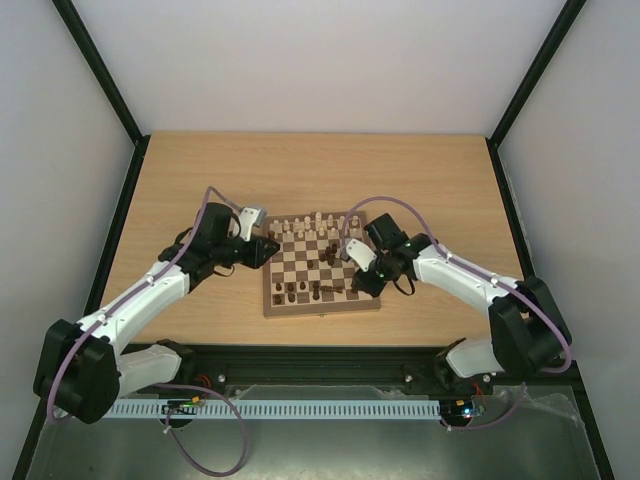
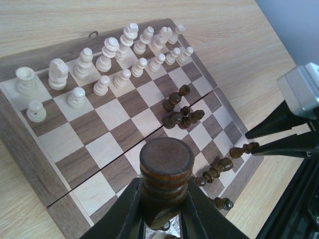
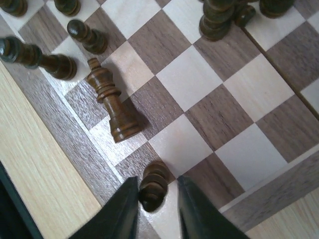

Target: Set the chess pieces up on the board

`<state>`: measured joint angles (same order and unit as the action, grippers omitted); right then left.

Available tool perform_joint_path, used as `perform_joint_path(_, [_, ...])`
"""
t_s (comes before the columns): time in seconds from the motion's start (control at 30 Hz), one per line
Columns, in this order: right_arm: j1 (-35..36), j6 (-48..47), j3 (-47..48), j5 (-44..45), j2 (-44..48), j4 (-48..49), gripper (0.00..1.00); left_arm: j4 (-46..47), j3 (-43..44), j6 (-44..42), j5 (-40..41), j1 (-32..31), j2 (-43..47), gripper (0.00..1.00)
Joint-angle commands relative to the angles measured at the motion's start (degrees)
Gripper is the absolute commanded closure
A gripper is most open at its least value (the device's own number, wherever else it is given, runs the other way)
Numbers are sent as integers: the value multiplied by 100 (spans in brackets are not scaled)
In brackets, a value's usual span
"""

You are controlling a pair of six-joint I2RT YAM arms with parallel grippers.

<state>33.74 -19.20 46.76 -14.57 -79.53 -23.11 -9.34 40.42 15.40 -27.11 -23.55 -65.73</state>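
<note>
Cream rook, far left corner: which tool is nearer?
Left. The left tool hovers by the left edge of the board, close to the cream rook; the right tool is at the near right corner.

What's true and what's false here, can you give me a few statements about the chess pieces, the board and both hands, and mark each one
1. The left hand grips a dark rook. True.
2. The cream pieces lie toppled in a heap. False: they stand in two rows along one edge of the board.
3. The fingers of the right hand flank a dark piece. True.
4. All the dark pieces are lined up in two rows as well. False: several bunch together near the board's middle.
</note>
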Motion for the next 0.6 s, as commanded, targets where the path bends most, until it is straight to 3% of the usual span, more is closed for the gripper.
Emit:
perform_joint_path(0.0, [28,-216,427,-15,202,-571,71,114,-44,-65,-417,-10,-193,84])
perform_joint_path(0.1, [26,-583,874,-183,569,-782,63,92,26,-99,-783,-183,-433,83])
perform_joint_path(0.27, [47,-1862,1805,-517,780,-1411,64,-188,292,-252,-1053,-694,-786,83])
perform_joint_path(0.57, [1223,-3696,2402,1002,612,-1722,70,-836,804,-345,-1866,-1273,-1186,83])
